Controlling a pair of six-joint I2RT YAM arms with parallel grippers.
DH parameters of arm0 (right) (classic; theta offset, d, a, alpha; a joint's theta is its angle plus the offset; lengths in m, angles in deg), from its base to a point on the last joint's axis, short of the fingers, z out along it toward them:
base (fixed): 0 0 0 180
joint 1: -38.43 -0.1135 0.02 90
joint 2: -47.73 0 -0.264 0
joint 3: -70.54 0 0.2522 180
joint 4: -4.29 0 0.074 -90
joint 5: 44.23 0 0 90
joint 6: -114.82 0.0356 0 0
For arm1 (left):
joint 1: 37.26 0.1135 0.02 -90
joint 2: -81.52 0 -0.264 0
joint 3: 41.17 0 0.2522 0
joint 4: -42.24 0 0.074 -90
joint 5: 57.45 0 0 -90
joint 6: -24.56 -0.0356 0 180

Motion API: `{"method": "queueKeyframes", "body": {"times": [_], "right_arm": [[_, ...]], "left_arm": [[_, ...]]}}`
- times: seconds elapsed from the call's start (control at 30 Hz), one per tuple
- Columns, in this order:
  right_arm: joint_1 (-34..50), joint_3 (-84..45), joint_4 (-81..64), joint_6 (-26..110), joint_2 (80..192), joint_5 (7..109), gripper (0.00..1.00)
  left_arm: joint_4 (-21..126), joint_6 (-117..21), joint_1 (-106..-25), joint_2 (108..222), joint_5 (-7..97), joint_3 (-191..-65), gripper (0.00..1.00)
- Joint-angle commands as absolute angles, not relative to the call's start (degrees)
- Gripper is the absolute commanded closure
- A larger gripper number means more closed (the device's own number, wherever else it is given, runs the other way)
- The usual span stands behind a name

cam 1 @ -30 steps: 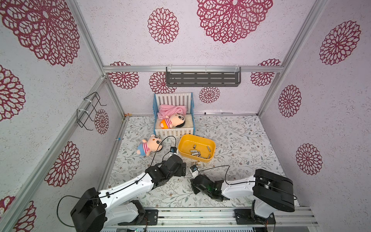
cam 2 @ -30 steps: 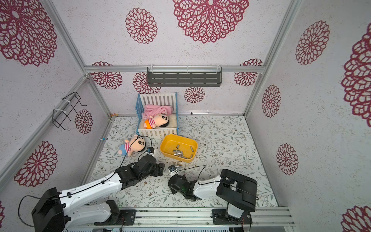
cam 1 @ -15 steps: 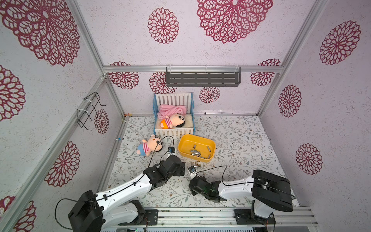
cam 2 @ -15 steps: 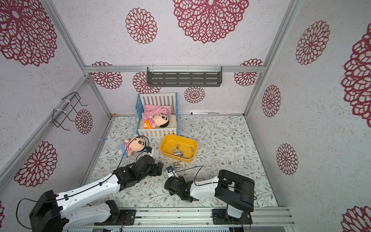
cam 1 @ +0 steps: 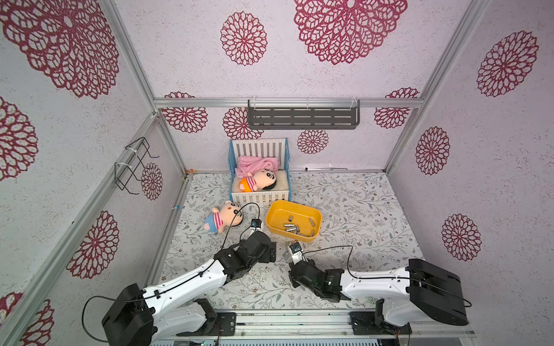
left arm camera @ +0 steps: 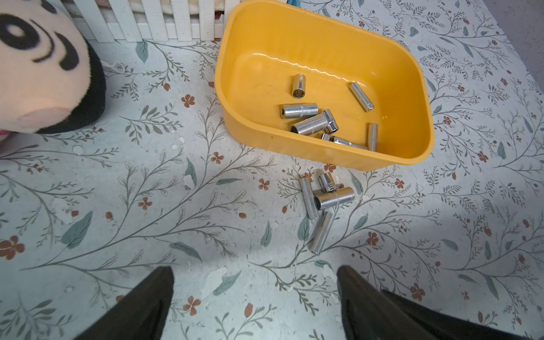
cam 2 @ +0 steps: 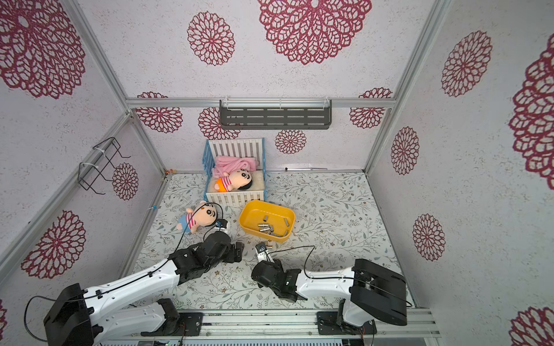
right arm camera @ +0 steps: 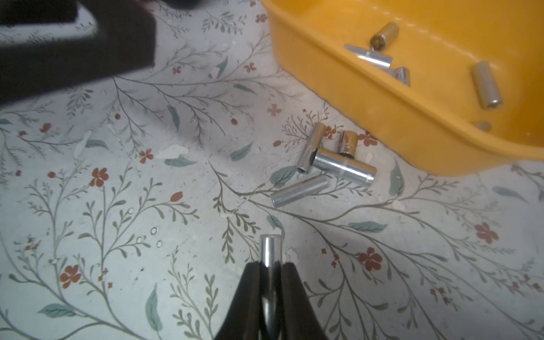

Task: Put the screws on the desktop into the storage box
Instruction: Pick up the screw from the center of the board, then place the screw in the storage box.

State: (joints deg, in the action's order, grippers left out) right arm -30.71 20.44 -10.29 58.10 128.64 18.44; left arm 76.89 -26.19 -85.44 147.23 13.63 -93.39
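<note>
Screws (left arm camera: 334, 197) lie in two places. Four of them rest on the desktop (left arm camera: 117, 206) in a small group just beside the outer wall of the storage box (left arm camera: 265, 38), on the side that faces my arms. Three of these touch each other, and the fourth lies just beside them and points away from the box. Several more lie flat on the bottom of the yellow box, most of them gathered near that same wall, some crossing one another.

My right gripper (right arm camera: 270, 266) is closed on one screw (right arm camera: 270, 250). The two black fingers (right arm camera: 250, 288) press it from both sides, and its shiny end sticks out in front of the tips. It is near the group of four but apart from it. Whether it is lifted off the desktop, I cannot tell.

My left gripper (left arm camera: 254, 269) has its fingers wide apart and holds nothing; between them I see only the printed leaves of the desktop. The group of four lies in front of it, and the box is beyond them.

In both top views the box stands just beside a corner of the toy crib (cam 1: 260, 196), and a plush doll (cam 1: 223, 217) lies on the desktop near my left arm.
</note>
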Motion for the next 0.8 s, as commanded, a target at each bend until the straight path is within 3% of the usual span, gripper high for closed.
{"method": "queueKeyframes", "body": {"times": [0.0, 0.27, 0.6, 0.77], "right_arm": [[-27.2, 19.7, -10.0, 55.8, 123.2, 18.6, 1.0], [-13.0, 15.2, -8.7, 50.9, 122.4, 28.9, 1.0], [-3.9, -3.8, -14.2, 50.1, 143.5, 26.4, 0.99], [-1.3, -10.3, -16.3, 50.5, 151.3, 27.9, 0.93]], "left_arm": [[77.1, -26.4, -84.9, 148.3, 14.6, -93.6, 0.08], [77.1, -27.3, -84.9, 151.0, 17.6, -94.8, 0.08], [77.1, -28.2, -84.9, 155.1, 21.7, -96.4, 0.08], [77.1, -28.2, -84.9, 155.4, 23.0, -96.7, 0.08]]}}
